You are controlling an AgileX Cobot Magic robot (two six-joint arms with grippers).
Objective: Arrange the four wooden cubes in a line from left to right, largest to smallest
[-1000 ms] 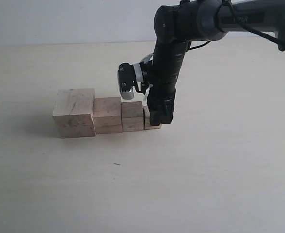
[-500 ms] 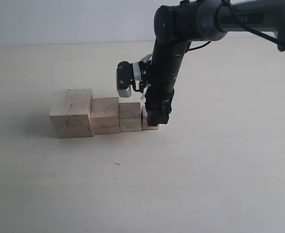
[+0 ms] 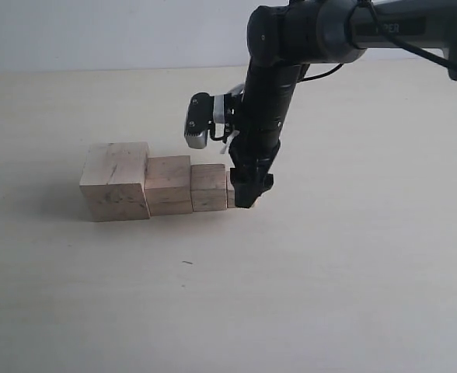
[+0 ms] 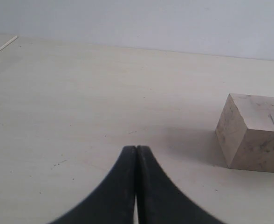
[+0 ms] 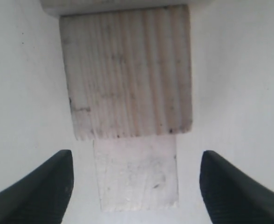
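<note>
Four wooden cubes stand in a touching row, stepping down in size from left to right. They are the scuffed largest cube point(image 3: 113, 180) point(image 4: 253, 133), the second cube point(image 3: 169, 185), the third cube point(image 3: 209, 187) point(image 5: 127, 74) and the smallest cube point(image 3: 231, 192) point(image 5: 136, 172). In the exterior view my right gripper point(image 3: 245, 196) hides most of the smallest cube. That gripper point(image 5: 136, 161) is open and straddles it, with a gap on each side. My left gripper point(image 4: 136, 149) is shut and empty, well above the table to the left of the largest cube.
The pale table point(image 3: 329, 272) stretches all round the row. My right arm point(image 3: 267, 93) comes down from the upper right. A small dark speck point(image 3: 187, 263) lies in front of the cubes.
The row of cubes slid a little to the left with my right gripper. The gripper then opened wider at the smallest cube. The left gripper stayed shut.
</note>
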